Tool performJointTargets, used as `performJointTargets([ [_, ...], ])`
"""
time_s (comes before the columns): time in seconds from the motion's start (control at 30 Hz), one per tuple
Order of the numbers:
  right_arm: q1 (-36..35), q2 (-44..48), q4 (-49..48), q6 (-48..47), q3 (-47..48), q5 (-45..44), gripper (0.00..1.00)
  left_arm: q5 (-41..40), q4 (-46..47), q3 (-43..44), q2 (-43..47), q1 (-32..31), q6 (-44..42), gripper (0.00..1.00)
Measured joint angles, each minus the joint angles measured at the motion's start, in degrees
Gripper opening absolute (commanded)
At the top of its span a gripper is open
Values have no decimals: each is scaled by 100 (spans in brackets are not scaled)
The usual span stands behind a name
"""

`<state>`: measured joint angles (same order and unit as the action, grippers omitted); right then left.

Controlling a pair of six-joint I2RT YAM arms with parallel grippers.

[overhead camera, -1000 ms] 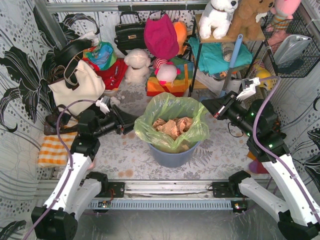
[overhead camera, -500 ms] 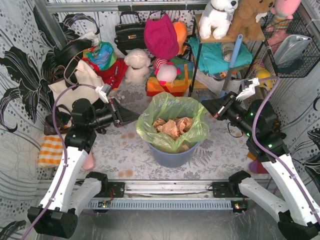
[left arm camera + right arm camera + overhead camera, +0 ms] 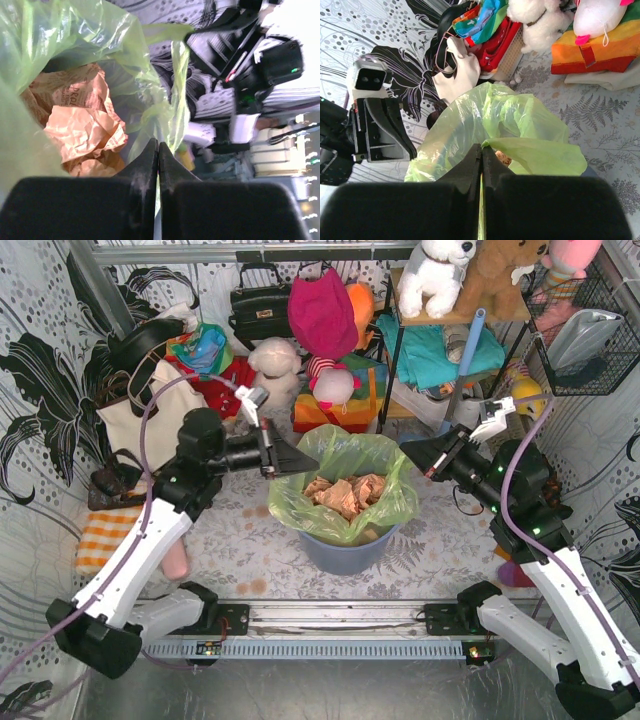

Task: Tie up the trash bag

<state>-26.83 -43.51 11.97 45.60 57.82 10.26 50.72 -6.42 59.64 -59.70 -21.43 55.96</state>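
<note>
The left claw (image 3: 312,461) has its jaws pressed together at the left rim of the trash bag (image 3: 390,502); whether film is caught, I cannot tell. The right claw (image 3: 404,449) pinches the right rim. The bag lines the blue bin (image 3: 345,552) on the bench (image 3: 240,540).

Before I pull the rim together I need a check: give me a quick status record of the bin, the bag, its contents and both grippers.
bin: round blue-grey bin, upright
bag: light-green translucent plastic trash bag lining it, mouth open
contents: crumpled tan paper
left gripper: shut at left rim, hold unclear
right gripper: shut on right rim
</note>
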Motion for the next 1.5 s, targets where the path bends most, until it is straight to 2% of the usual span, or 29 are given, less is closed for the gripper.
performJointTargets([
  [0.03,0,2,-2,0,0,0,0,-136,-249,225,-120,-186,-201,17],
  [0.07,0,7,-13,0,0,0,0,-334,-557,479,-232,-350,-431,31],
  [0.13,0,20,-26,0,0,-2,0,-811,-1287,1010,-365,-520,-881,47],
  [0.17,0,31,-35,0,0,-2,0,-1152,-1690,1272,-378,-529,-1097,51],
  [0.3,0,83,-35,2,0,-2,0,-2542,-2964,2048,-210,-516,-1657,57],
  [0.4,0,111,-37,0,0,-2,0,-3296,-3654,2225,63,-516,-1860,61],
  [0.5,0,114,-37,0,0,-2,0,-3652,-4113,2138,267,-516,-1928,66],
  [0.63,0,116,-37,0,0,0,0,-3696,-4308,1565,474,-516,-1908,67],
  [0.7,0,114,-35,0,0,-2,0,-3652,-4371,1307,474,-516,-1871,64],
  [0.8,0,116,-42,0,-7,0,0,-3534,-4378,1099,472,-516,-1816,47],
  [1.0,0,127,-39,2,-96,0,0,-3086,-4026,1029,520,-516,-1665,29],
  [1.17,0,155,-42,2,-107,0,0,-2614,-3576,999,511,-516,-1526,0],
  [1.5,0,59,-236,24,-199,214,0,-1563,-2343,1121,90,-621,-1281,0],
])
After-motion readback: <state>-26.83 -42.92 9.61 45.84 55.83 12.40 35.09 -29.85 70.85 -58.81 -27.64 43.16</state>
